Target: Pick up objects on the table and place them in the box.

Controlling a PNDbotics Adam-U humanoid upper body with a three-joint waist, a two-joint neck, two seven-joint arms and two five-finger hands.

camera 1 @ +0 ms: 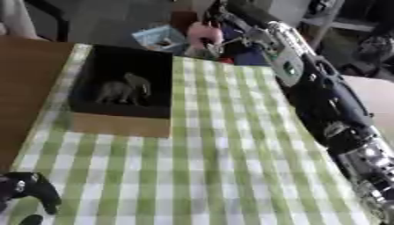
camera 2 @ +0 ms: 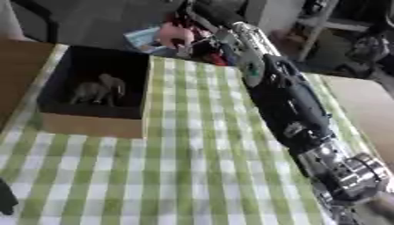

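— Right eye view: is the right hand point(camera 2: 188, 41) carrying something?
— Yes — fingers curled round a pink toy point(camera 2: 174, 34), held beyond the box point(camera 2: 92, 123), probably for dropping in beside the elephant point(camera 2: 98, 90).
— Left hand point(camera 1: 31, 186)?
— Low corner, idle; fingers unclear.

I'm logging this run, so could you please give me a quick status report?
Right robot hand at far table edge, around a pink object. Left robot hand idle, lower left corner. Grey elephant figure already in box. Nothing blocking.
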